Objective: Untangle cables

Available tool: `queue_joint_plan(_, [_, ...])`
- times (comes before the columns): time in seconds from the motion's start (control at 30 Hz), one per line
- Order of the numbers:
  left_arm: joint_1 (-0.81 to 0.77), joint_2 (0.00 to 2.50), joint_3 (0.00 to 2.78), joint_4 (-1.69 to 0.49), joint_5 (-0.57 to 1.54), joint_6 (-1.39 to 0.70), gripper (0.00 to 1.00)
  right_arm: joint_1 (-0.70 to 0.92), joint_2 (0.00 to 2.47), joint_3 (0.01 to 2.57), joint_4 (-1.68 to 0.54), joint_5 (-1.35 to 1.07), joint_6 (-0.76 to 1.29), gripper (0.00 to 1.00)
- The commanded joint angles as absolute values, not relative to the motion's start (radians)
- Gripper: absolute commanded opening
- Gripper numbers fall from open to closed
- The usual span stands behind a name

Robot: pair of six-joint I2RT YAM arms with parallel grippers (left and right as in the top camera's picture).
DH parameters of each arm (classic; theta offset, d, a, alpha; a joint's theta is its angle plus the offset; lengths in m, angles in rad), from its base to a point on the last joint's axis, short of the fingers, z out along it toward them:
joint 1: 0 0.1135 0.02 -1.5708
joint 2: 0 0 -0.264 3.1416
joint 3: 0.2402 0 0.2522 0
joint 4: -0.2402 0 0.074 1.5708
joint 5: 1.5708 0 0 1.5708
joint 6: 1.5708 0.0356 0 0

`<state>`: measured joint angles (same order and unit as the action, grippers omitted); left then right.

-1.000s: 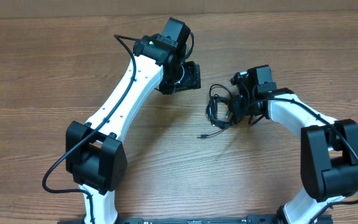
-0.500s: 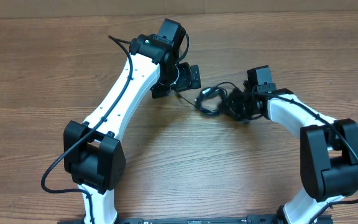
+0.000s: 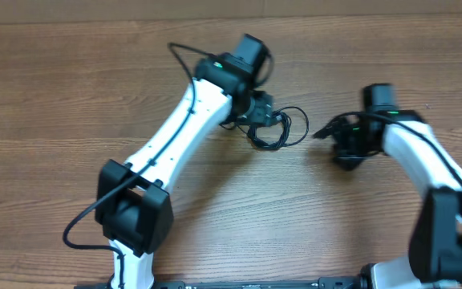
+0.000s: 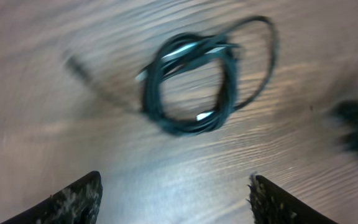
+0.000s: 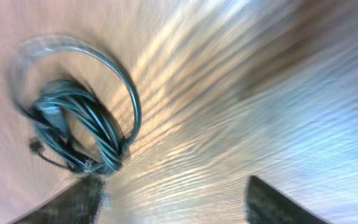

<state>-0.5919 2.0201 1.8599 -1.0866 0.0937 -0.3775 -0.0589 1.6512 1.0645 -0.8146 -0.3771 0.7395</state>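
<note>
A coil of thin black cables (image 3: pixel 277 128) lies on the wooden table, one wide loop bulging to its right. My left gripper (image 3: pixel 260 112) is just left of the coil, at its edge. In the left wrist view the coil (image 4: pixel 190 87) lies ahead of the left gripper (image 4: pixel 176 179), which is open with bare wood between its fingers. My right gripper (image 3: pixel 345 148) is to the right, apart from that coil, with a short black end (image 3: pixel 322 132) sticking out to its left. It (image 5: pixel 174 182) is open and empty, and a blurred coil (image 5: pixel 79 137) lies beside its left finger (image 5: pixel 82 199).
The wooden table (image 3: pixel 70 88) runs to a pale cardboard edge (image 3: pixel 359 6) at the back. The white left arm (image 3: pixel 175 152) crosses the table diagonally. The right arm (image 3: pixel 423 152) curves in from the lower right.
Both arms have swung to the right. The right gripper has opened and pulled away from the tangle. The coil now lies by the left gripper, left of where it was.
</note>
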Motion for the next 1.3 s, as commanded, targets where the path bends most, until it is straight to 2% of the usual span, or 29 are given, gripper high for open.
queue_joint_plan(0.0, [-0.659,2.075,1.880,-1.039,0.021,-0.022,0.77,-0.160,1.567,1.095,-0.859,-0.303,0.548,0.81])
queue_joint_plan(0.07, [-0.688,2.106,1.880,-1.012,-0.002,0.137,0.75,-0.223,1.557,1.095,-0.899,-0.304,0.503,0.83])
queue_joint_plan(0.13, [-0.708,2.143,1.880,-1.010,-0.040,0.257,0.66,-0.295,1.557,1.094,-0.949,-0.304,0.461,0.82])
queue_joint_plan(0.27, [-0.714,2.215,1.880,-1.015,-0.123,0.391,0.65,-0.376,1.557,1.094,-1.002,-0.304,0.461,0.82])
queue_joint_plan(0.4, [-0.705,2.290,1.880,-0.990,-0.142,0.607,0.62,-0.402,1.557,1.094,-1.003,-0.302,0.435,0.82])
queue_joint_plan(0.5, [-0.702,2.336,1.880,-0.974,-0.141,0.671,0.52,-0.395,1.557,1.094,-1.003,-0.304,0.436,0.82])
queue_joint_plan(0.63, [-0.702,2.373,1.880,-0.979,-0.125,0.678,0.36,-0.387,1.557,1.094,-0.997,-0.303,0.437,0.82])
queue_joint_plan(0.67, [-0.702,2.379,1.880,-0.982,-0.116,0.678,0.27,-0.387,1.557,1.094,-0.993,-0.303,0.437,0.82])
queue_joint_plan(0.7, [-0.703,2.381,1.880,-0.986,-0.110,0.678,0.13,-0.387,1.557,1.094,-0.990,-0.304,0.437,0.82])
queue_joint_plan(0.73, [-0.703,2.382,1.880,-0.991,-0.112,0.678,0.04,-0.387,1.557,1.094,-0.989,-0.304,0.441,0.82])
queue_joint_plan(0.8, [-0.703,2.376,1.882,-1.013,-0.117,0.677,0.04,-0.387,1.557,1.094,-0.990,-0.310,0.443,0.79])
queue_joint_plan(1.0, [-0.662,2.313,1.954,-1.139,-0.086,0.654,0.04,-0.365,1.557,1.094,-0.991,-0.315,0.439,0.80])
queue_joint_plan(1.1, [-0.611,2.254,2.011,-1.202,0.105,0.652,0.04,-0.337,1.557,1.094,-0.990,-0.324,0.439,0.80])
queue_joint_plan(1.27, [-0.490,2.159,2.040,-1.254,0.509,0.685,0.04,-0.275,1.557,1.093,-0.955,-0.509,0.392,0.91])
